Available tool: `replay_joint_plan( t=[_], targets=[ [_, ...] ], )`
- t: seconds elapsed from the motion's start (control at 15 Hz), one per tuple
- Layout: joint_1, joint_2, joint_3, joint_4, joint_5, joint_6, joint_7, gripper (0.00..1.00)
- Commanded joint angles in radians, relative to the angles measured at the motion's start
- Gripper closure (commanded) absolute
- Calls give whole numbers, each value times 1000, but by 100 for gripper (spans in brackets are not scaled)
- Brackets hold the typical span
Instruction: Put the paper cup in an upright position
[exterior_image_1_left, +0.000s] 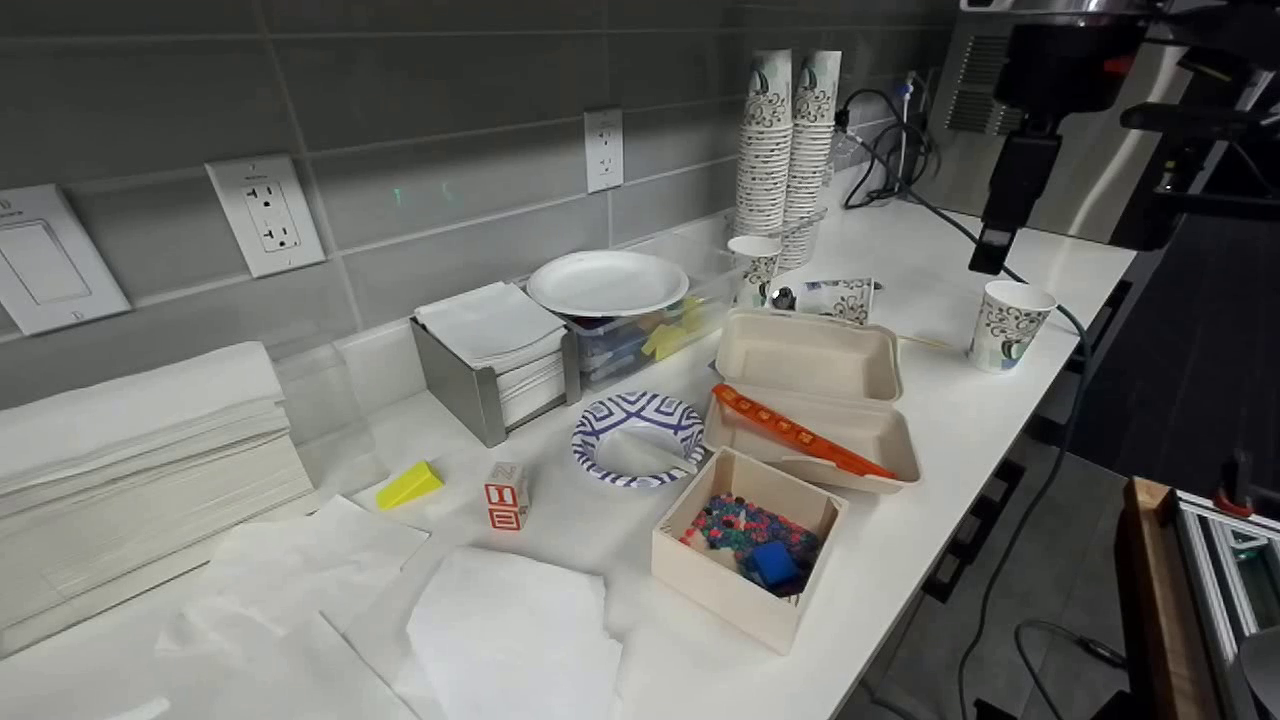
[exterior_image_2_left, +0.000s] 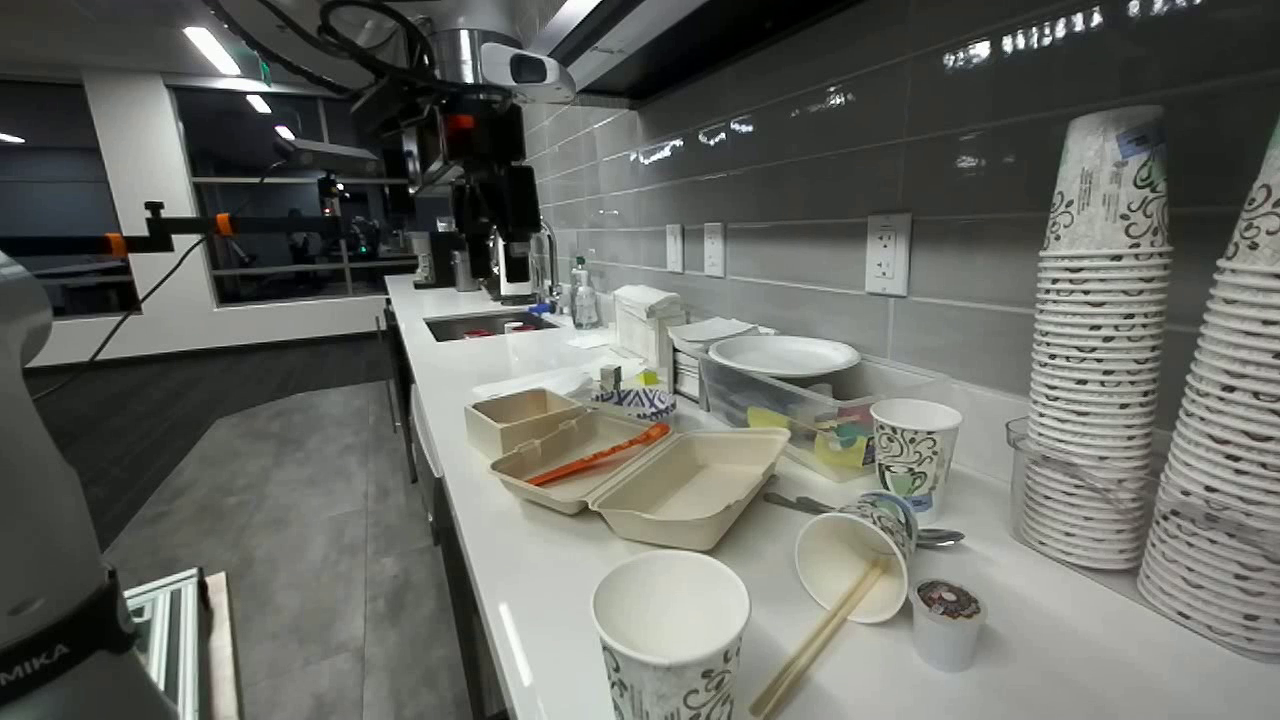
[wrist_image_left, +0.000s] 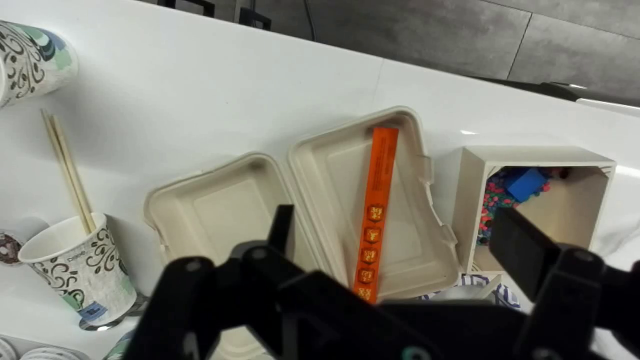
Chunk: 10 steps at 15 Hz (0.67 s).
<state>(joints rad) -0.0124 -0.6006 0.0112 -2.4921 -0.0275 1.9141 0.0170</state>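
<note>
The paper cup (exterior_image_2_left: 850, 550) lies on its side, white with dark scroll printing. Two chopsticks point out of its mouth, and a spoon lies under or against its base. It also shows in an exterior view (exterior_image_1_left: 840, 298), partly behind the clamshell box, and at the left of the wrist view (wrist_image_left: 92, 270). My gripper (wrist_image_left: 397, 225) is open and empty, its fingers wide apart. It hangs well above the counter in both exterior views (exterior_image_1_left: 990, 250) (exterior_image_2_left: 502, 262). In the wrist view the open clamshell box is below it, with the cup off to the left.
One upright cup (exterior_image_2_left: 670, 640) stands near the counter edge; another (exterior_image_2_left: 912, 455) stands behind the lying cup. Tall cup stacks (exterior_image_2_left: 1100, 400) stand by the wall. A small pod (exterior_image_2_left: 948, 625), clamshell box (exterior_image_2_left: 690, 485) with orange chopstick wrapper, and bead box (exterior_image_1_left: 740, 560) are nearby.
</note>
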Motion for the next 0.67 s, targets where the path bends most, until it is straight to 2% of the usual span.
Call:
replay_joint_plan(
  t=[0.0,0.33,0.6],
  targets=[
    [2,0,-2,2,-1,-3,1,0],
    [2,18,-11,7,14,23,2,0],
    [-47,168,-68,78,43,58,55,0]
  ],
)
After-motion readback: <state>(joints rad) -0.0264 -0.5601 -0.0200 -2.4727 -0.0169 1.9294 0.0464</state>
